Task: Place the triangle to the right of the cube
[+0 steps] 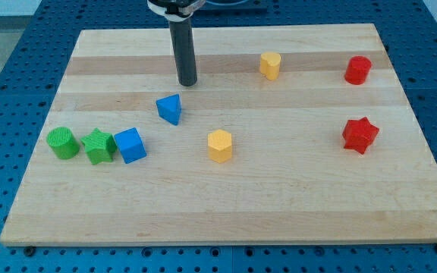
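Note:
A blue triangle block (170,108) lies on the wooden board, left of centre. A blue cube (130,145) sits lower left of it, beside a green star (99,146). My tip (187,82) stands just above and slightly right of the blue triangle, with a small gap between them. The triangle is up and to the right of the cube, a short way apart from it.
A green cylinder (63,142) sits left of the green star. A yellow hexagon block (220,145) lies near the centre, a yellow heart-like block (270,65) at the top. A red block (358,70) and a red star (359,135) are at the right. The board's edge (226,241) runs along the bottom.

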`<control>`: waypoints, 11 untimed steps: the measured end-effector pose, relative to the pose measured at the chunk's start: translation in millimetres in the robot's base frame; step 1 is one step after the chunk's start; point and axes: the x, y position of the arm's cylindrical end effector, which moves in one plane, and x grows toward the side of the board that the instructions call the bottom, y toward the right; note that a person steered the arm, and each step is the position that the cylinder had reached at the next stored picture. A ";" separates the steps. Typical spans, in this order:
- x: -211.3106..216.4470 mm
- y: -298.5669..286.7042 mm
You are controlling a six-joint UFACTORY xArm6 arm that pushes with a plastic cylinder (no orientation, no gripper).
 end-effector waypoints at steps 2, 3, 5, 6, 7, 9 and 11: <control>0.6 -28.5; 29.7 -25.8; 69.8 -25.1; 80.3 -25.1; 85.0 -25.1; 107.2 -19.1; 60.5 21.7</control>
